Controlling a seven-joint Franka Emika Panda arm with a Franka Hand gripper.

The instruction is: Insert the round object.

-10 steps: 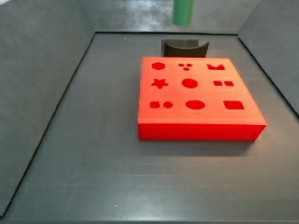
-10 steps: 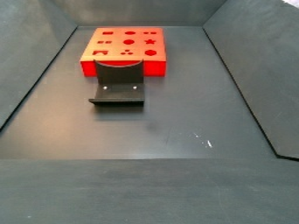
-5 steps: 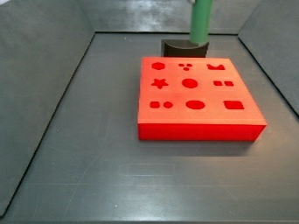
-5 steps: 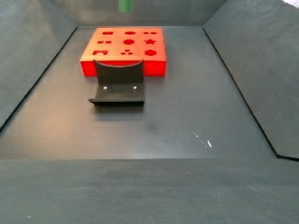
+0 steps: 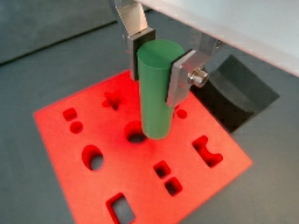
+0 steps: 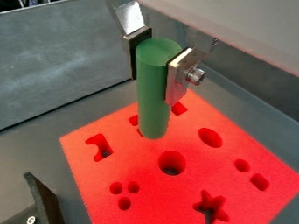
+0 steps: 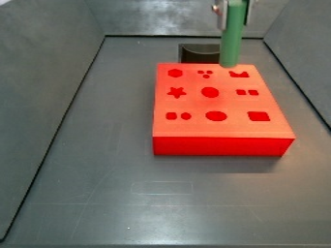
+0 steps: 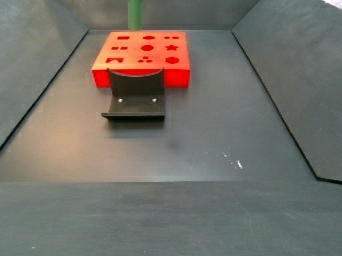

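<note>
Round object [image 5: 155, 92] — a long, smooth green cylinder — hangs upright between the fingers [image 5: 136, 28] of the gripper [image 5: 162, 54], above the red block [image 5: 70, 153]. In both wrist views the two flat silver plates press against its upper part from opposite sides, set only as far apart as the peg is thick, so the gripper [image 6: 159, 54] holds it firmly; the round object [image 6: 153, 89] juts well below the fingers [image 6: 181, 77] with its top end level with them.

Going from left to right in a side view, the grey desk [image 7: 77, 194] lies bare on the left, then comes the red block [image 7: 214, 111] with its rows of shaped holes — star, circles, ovals, squares — and over its far right part the round object [image 7: 233, 37] stands vertical, its lower end near the block's back edge. Just behind the block, partly hidden by the peg, sits a dark grey curved block [image 7: 200, 50].

In a side view from the opposite end, the round object [image 8: 135, 14] shows as a thin green bar at the top edge, above the far side of the red block [image 8: 142, 56]. The fixture [image 8: 135, 98], a dark bracket, stands on the desk [image 8: 201, 170] just in front of the block.

In a wrist view the peg's lower end hovers over the block near a round hole [image 5: 138, 133]; whether it touches the surface I cannot tell.
</note>
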